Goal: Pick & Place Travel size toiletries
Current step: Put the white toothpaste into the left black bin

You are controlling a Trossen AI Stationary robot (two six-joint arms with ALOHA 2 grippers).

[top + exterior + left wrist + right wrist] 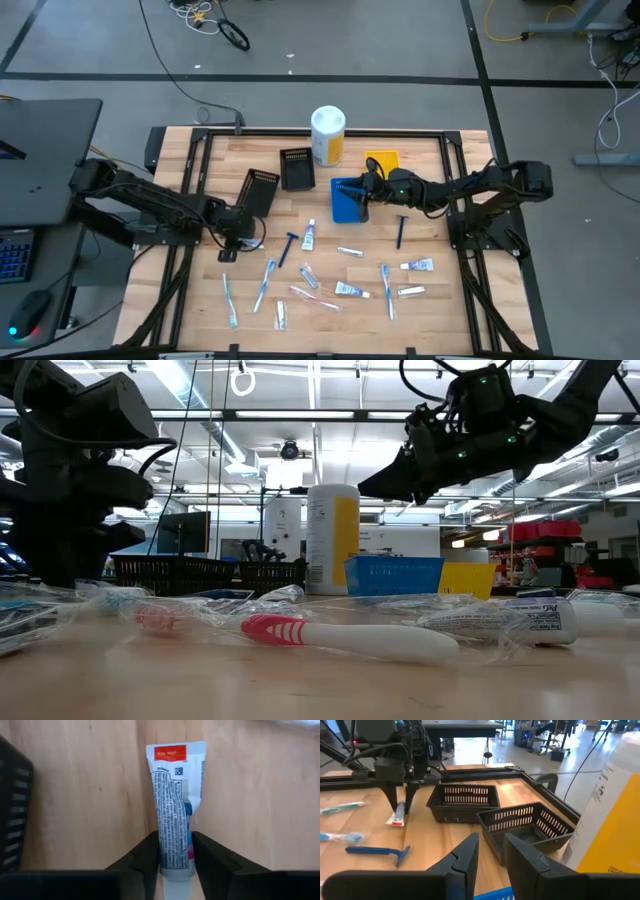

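Closest to the low camera lies a white toothbrush (350, 638) with a pink head, in clear wrap, and a white tube (520, 622) sits just beside it to the right. Behind them stand the white-and-yellow canister (332, 539), a blue tray (394, 574) and a yellow tray (468, 579), with black baskets (165, 571) off to the left.

From above, the toiletries are scattered across the near half of the wooden table (440, 310): toothbrushes, tubes, and two dark blue razors (288, 247). The left gripper (229, 243) is down at the table by a black basket (258, 190); the right gripper (362, 188) hangs over the blue tray (345, 205).

On the left wrist, the fingers (215, 865) are clamped on a small tube (173, 810) with a red label, its far end lying on the wood, basket edge alongside.

On the right wrist, the right gripper's fingers (465, 857) stand slightly apart with nothing between them; two black baskets (522, 827) and the canister (610, 815) lie ahead.
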